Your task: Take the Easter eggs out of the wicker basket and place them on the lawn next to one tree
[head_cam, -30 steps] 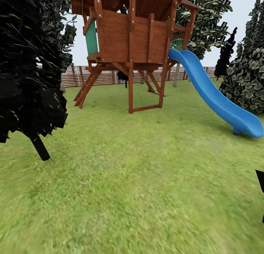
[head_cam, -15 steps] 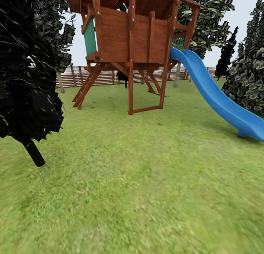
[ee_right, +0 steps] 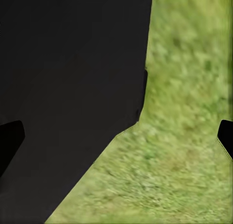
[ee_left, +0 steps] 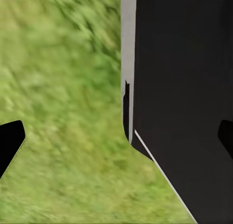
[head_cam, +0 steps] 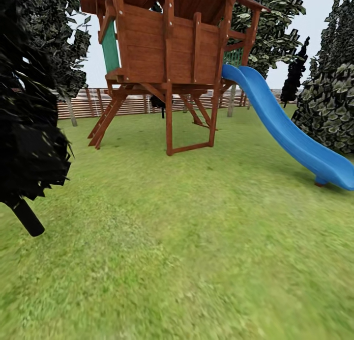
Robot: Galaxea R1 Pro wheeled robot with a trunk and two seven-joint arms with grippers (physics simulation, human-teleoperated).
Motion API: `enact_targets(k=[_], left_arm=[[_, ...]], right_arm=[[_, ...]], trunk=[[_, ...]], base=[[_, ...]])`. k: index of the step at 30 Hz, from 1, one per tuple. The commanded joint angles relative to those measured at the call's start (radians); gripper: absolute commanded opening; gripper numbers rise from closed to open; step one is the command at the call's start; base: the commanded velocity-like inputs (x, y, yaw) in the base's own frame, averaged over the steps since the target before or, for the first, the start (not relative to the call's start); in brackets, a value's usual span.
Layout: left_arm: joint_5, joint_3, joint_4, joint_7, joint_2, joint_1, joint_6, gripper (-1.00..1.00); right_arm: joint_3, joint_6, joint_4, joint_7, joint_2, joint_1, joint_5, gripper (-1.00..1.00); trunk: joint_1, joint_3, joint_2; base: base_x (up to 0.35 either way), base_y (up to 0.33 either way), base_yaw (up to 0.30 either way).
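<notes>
Wide lawn [head_cam: 196,241] underfoot, mottled green. Ahead, a wooden play tower [head_cam: 167,50] with a blue slide [head_cam: 290,133] running down to the grass. Near-black cypress [head_cam: 24,133] close on the left; leafy tree [head_cam: 270,25] behind the tower. Left gripper [ee_left: 116,141] and right gripper [ee_right: 119,136] above grass, jaws spread wide, holding nothing.

— What's the ground like?
— Lawn [head_cam: 196,241], mottled green, flat and wide, running back to a slatted fence [head_cam: 118,104].
— What's standing on it?
— A wooden play tower [head_cam: 167,60] on its posts, and a blue slide [head_cam: 290,133] touching down at the right. A near-black cypress trunk [head_cam: 27,219] rises from the grass at the left.
</notes>
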Motion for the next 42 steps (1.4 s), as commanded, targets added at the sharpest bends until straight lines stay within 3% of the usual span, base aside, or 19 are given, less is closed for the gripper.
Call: enact_targets(k=[1, 42], left_arm=[[0.0, 0.0, -0.002, -0.001, 0.0, 0.001, 0.0, 1.0], [0.0, 0.0, -0.002, -0.001, 0.0, 0.001, 0.0, 1.0]], right_arm=[[0.0, -0.001, 0.0, 0.001, 0.0, 0.0, 0.004, 1.0], [0.0, -0.001, 0.0, -0.002, 0.001, 0.0, 0.004, 1.0]], trunk=[[0.001, 0.0, 0.0], [0.001, 0.0, 0.0]], base=[[0.334, 0.0, -0.007], [0.334, 0.0, 0.0]])
